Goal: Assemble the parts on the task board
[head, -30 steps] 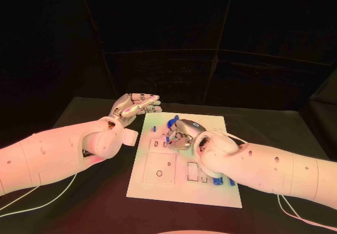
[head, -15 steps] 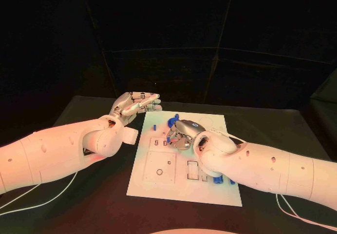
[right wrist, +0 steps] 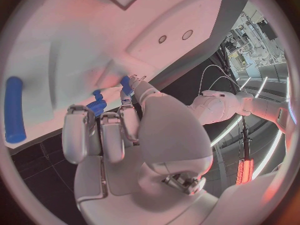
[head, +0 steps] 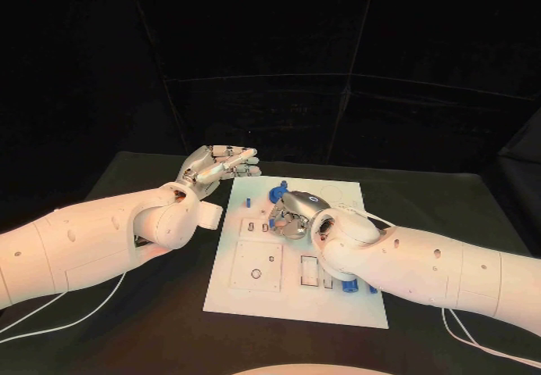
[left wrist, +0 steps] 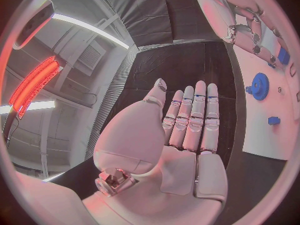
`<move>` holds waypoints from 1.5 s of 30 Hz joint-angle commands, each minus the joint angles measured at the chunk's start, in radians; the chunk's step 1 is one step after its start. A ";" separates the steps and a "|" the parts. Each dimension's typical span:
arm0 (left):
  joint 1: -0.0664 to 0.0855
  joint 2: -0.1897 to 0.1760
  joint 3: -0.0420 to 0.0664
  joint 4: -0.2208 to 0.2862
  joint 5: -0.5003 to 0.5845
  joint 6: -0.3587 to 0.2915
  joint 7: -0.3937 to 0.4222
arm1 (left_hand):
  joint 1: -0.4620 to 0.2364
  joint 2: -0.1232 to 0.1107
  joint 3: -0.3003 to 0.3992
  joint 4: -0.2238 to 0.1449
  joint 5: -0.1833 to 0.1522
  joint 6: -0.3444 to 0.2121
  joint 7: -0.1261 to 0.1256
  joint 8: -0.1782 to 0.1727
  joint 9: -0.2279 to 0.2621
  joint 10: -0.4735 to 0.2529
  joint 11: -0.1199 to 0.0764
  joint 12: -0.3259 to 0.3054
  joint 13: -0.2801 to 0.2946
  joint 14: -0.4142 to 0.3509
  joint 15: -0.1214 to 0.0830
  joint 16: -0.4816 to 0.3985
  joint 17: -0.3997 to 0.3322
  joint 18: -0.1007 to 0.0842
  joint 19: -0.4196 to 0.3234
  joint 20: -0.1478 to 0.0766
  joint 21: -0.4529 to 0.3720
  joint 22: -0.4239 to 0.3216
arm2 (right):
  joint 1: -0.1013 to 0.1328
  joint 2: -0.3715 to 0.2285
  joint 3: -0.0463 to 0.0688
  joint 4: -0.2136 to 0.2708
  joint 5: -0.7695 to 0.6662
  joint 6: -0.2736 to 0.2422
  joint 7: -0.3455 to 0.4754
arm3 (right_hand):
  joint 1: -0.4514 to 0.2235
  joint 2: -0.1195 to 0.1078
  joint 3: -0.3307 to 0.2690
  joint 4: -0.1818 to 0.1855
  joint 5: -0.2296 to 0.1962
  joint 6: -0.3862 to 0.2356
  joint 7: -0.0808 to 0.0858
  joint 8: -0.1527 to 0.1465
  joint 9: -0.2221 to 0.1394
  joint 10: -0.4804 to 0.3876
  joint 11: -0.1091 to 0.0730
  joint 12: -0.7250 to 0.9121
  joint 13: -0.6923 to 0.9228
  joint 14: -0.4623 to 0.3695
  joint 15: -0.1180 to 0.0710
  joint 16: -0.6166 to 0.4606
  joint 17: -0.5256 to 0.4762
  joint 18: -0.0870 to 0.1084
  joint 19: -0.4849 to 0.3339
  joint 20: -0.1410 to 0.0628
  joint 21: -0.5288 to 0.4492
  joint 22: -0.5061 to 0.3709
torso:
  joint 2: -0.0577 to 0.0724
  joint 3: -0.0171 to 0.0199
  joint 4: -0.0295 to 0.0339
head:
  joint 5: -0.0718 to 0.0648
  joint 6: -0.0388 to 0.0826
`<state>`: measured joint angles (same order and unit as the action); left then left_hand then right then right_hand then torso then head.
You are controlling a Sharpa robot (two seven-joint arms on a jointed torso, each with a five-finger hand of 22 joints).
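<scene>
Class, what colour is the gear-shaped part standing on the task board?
Blue. The gear-shaped part shows best in the left wrist view, on the white task board.

L robot hand point(head: 217, 166) open, fingers straight; R robot hand point(head: 295, 216) curled, pinching.

The right hand point(right wrist: 134, 135) is positioned over the task board point(right wrist: 75, 45), its fingers point(right wrist: 78, 132) curled around a small blue part point(right wrist: 97, 106). A separate blue cylindrical part point(right wrist: 14, 109) lies on the board nearby.
</scene>
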<state>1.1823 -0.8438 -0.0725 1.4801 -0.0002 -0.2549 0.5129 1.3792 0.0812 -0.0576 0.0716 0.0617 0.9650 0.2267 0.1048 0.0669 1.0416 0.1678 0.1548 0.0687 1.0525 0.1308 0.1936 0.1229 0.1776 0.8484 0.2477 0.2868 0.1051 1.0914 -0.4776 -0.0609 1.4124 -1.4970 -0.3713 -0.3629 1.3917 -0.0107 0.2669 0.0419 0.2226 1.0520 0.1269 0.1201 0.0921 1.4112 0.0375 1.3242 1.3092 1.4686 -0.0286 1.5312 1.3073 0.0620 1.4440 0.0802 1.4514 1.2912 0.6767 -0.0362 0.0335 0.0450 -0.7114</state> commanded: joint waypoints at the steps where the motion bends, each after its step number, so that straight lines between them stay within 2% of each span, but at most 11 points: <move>1: 0.002 0.002 0.001 0.000 0.002 0.014 0.004 | 0.007 0.002 -0.002 -0.007 0.001 0.008 -0.001 -0.004 -0.001 0.007 0.003 -0.004 -0.001 0.007 0.002 -0.004 0.001 0.007 0.007 0.001 -0.004 -0.002 | -0.003 0.001 -0.002 -0.002 -0.007 0.023 -0.001 | -0.006 0.005 0.005 -0.002 0.002 0.008 -0.002 0.005 0.012 -0.003 0.001 -0.003 0.016 0.083 -0.005 -0.001 0.175 -0.006 0.000 -0.007 0.002 -0.001 | -0.001 0.0002 -0.0009 | 0.000 -0.002; 4: 0.002 0.002 0.001 -0.001 0.002 0.015 0.004 | 0.007 0.002 -0.002 -0.007 0.001 0.009 -0.001 -0.005 -0.001 0.008 0.003 -0.004 -0.001 0.007 0.002 -0.004 0.001 0.007 0.007 0.001 -0.004 -0.002 | -0.004 0.000 -0.002 -0.003 -0.007 0.028 -0.002 | -0.006 0.005 0.005 -0.002 0.002 0.008 -0.002 0.005 0.012 -0.003 0.001 -0.003 0.016 0.083 -0.005 -0.001 0.175 -0.006 0.000 -0.007 0.002 -0.001 | 0.000 -0.0008 -0.0004 | 0.000 -0.003; 9: 0.002 0.002 0.001 -0.002 0.002 0.015 0.004 | 0.007 0.002 -0.002 -0.007 0.001 0.009 -0.001 -0.005 -0.001 0.008 0.003 -0.004 -0.001 0.007 0.002 -0.004 0.001 0.007 0.007 0.001 -0.004 -0.002 | -0.005 -0.002 -0.002 -0.006 -0.007 0.037 -0.006 | -0.009 0.003 0.005 -0.001 0.001 0.008 -0.002 0.005 0.012 -0.003 0.001 -0.004 0.016 0.083 -0.005 -0.001 0.175 -0.006 0.000 -0.007 0.001 -0.002 | -0.001 -0.0006 -0.0017 | 0.000 -0.004; 19: 0.001 0.003 0.001 -0.003 0.002 0.015 0.003 | 0.007 0.002 -0.002 -0.007 0.001 0.009 -0.001 -0.005 -0.001 0.008 0.003 -0.004 -0.001 0.007 0.002 -0.004 0.001 0.007 0.007 0.001 -0.004 -0.002 | -0.007 -0.007 -0.002 0.001 -0.007 0.065 -0.012 | -0.013 -0.001 0.006 -0.002 0.000 0.007 -0.002 0.003 0.012 -0.003 0.001 -0.005 0.015 0.083 -0.005 -0.001 0.175 -0.006 0.000 -0.007 0.001 -0.001 | 0.000 -0.0002 0.0003 | -0.002 -0.006; 28: 0.001 0.003 0.001 -0.004 0.002 0.015 0.003 | 0.007 0.002 -0.002 -0.007 0.001 0.009 -0.001 -0.005 -0.001 0.008 0.003 -0.004 -0.001 0.007 0.002 -0.004 0.001 0.007 0.007 0.001 -0.004 -0.002 | -0.008 -0.007 -0.002 0.005 -0.007 0.072 -0.014 | -0.019 -0.007 0.007 -0.002 -0.001 0.005 -0.001 0.001 0.012 -0.005 0.002 -0.007 0.014 0.082 -0.004 -0.002 0.173 -0.005 -0.001 -0.007 0.000 -0.003 | 0.000 -0.0008 -0.0004 | -0.003 -0.006; 37: 0.001 0.003 0.001 -0.004 0.002 0.014 0.002 | 0.007 0.002 -0.002 -0.009 0.001 0.009 -0.001 -0.006 -0.001 0.008 0.003 -0.005 -0.001 0.007 0.002 -0.005 0.001 0.007 0.007 0.000 -0.004 -0.003 | -0.008 -0.005 -0.002 0.004 -0.010 0.072 -0.021 | -0.039 -0.032 0.010 -0.005 -0.005 -0.033 0.014 -0.026 0.005 -0.018 0.013 -0.026 -0.002 0.082 0.003 -0.003 0.173 -0.005 -0.002 -0.001 -0.002 -0.006 | 0.000 -0.0008 0.0004 | -0.005 -0.006; 45: 0.001 0.003 0.001 -0.003 0.002 0.014 0.002 | 0.007 0.002 -0.002 -0.009 0.001 0.009 -0.001 -0.006 -0.001 0.008 0.003 -0.005 -0.001 0.007 0.002 -0.005 0.001 0.007 0.007 0.000 -0.004 -0.003 | -0.008 -0.001 -0.002 0.003 -0.013 0.052 -0.024 | -0.049 -0.047 0.014 -0.008 -0.006 -0.068 0.027 -0.047 -0.004 -0.029 0.025 -0.040 -0.014 0.082 0.013 -0.003 0.172 -0.005 -0.004 0.008 -0.004 -0.009 | 0.001 -0.0006 0.0003 | -0.006 -0.006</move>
<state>1.1819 -0.8415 -0.0726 1.4752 0.0010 -0.2512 0.5101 1.3792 0.0812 -0.0604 0.0688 0.0617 0.9651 0.2267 0.1048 0.0669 1.0453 0.1715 0.1548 0.0688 1.0525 0.1308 0.1937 0.1231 0.1776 0.8481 0.2481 0.2868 0.1032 1.0841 -0.4802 -0.0613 1.4164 -1.5055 -0.3322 -0.3721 1.3484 -0.0537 0.2796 0.0320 0.2207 0.9904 0.1551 0.0774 0.0880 1.3879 0.0608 1.2893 1.2962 1.4687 -0.0213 1.5305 1.3077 0.0620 1.4402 0.0841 1.4513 1.2833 0.6767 -0.0369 0.0337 0.0401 -0.7184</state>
